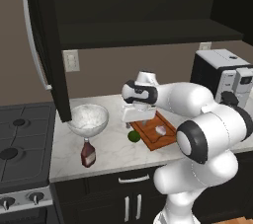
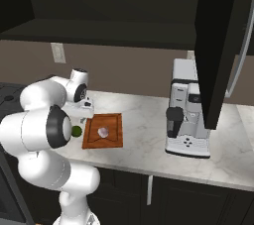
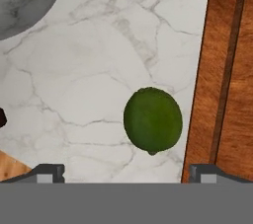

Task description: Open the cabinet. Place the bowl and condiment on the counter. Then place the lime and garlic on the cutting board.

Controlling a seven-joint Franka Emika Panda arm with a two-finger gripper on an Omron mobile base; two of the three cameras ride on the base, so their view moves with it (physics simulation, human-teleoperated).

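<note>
With the tall black wall cabinet (image 1: 47, 45) already swung open, I read the left base view as late in the job: wide white grey-marbled bowl (image 1: 88, 118) and small dark-red white-capped bottle (image 1: 88, 153) both stand on the white grey-veined marble counter (image 1: 111, 151), and the pale pinkish garlic bulb (image 1: 161, 130) lies on the reddish-brown grooved wooden cutting board (image 1: 158, 131). The small round green lime (image 1: 134, 136) sits on the marble just off the board's near corner, under the hand

Right base view: garlic mid-board, lime beside the board's left edge

Hand view: two-finger gripper (image 3: 126, 173) spread wide, empty, lime between and just ahead of the tips. I judge the lime pick is in hand; next I'd descend, centre, and close on it
</note>
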